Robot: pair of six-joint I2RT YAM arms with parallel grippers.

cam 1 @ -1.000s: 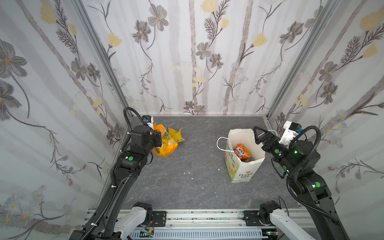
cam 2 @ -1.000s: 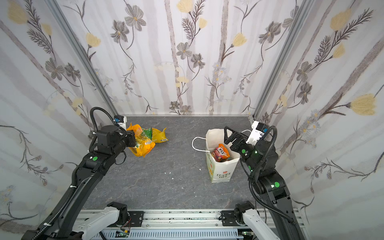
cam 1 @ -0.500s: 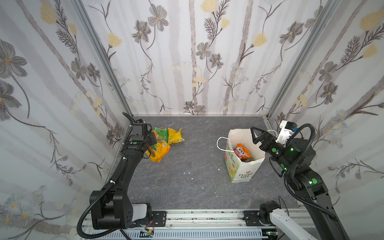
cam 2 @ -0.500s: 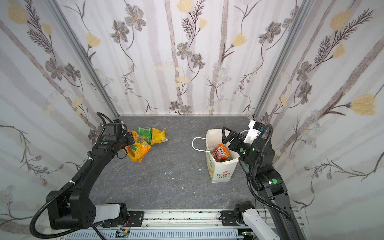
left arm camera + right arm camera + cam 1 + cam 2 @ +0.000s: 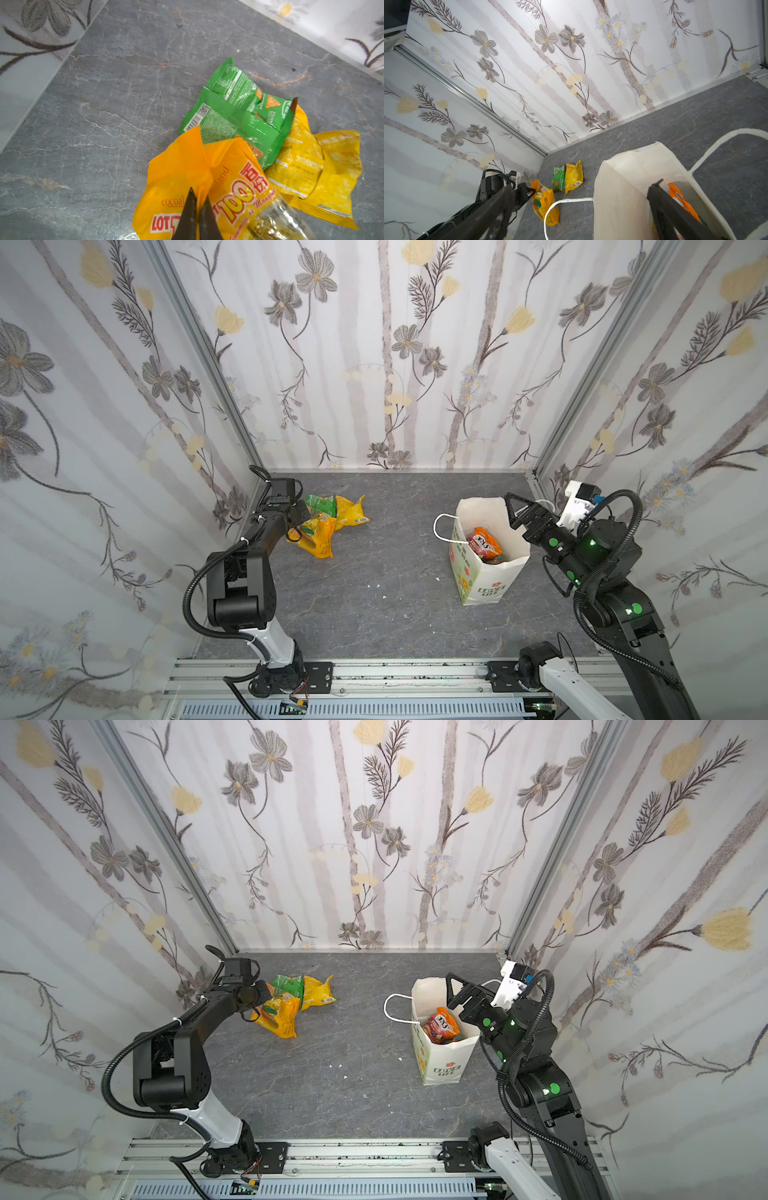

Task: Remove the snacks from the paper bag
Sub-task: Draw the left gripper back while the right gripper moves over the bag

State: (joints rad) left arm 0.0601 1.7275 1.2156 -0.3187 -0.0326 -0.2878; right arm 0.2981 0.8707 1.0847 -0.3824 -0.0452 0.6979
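The white paper bag [image 5: 482,585] [image 5: 444,1065] stands upright at the right, and an orange-pink snack [image 5: 484,545] [image 5: 679,197] shows inside it. My right gripper [image 5: 512,512] [image 5: 581,186] is open at the bag's far rim, with both fingers in the air above it. At the left, a green packet [image 5: 322,506] [image 5: 239,112] and a yellow packet [image 5: 351,512] [image 5: 324,170] lie on the floor. My left gripper [image 5: 293,529] [image 5: 198,195] is shut on the edge of an orange packet [image 5: 318,537] [image 5: 180,166] whose lower end rests beside them.
A white cord handle [image 5: 442,526] loops out from the bag's left side over the grey stone floor [image 5: 386,572]. Flowered walls close in the back and both sides. A metal rail [image 5: 395,672] runs along the front edge.
My left arm has folded back and come down, bringing the orange packet lower beside the green and yellow ones. The right gripper has shifted slightly at the bag's rim.
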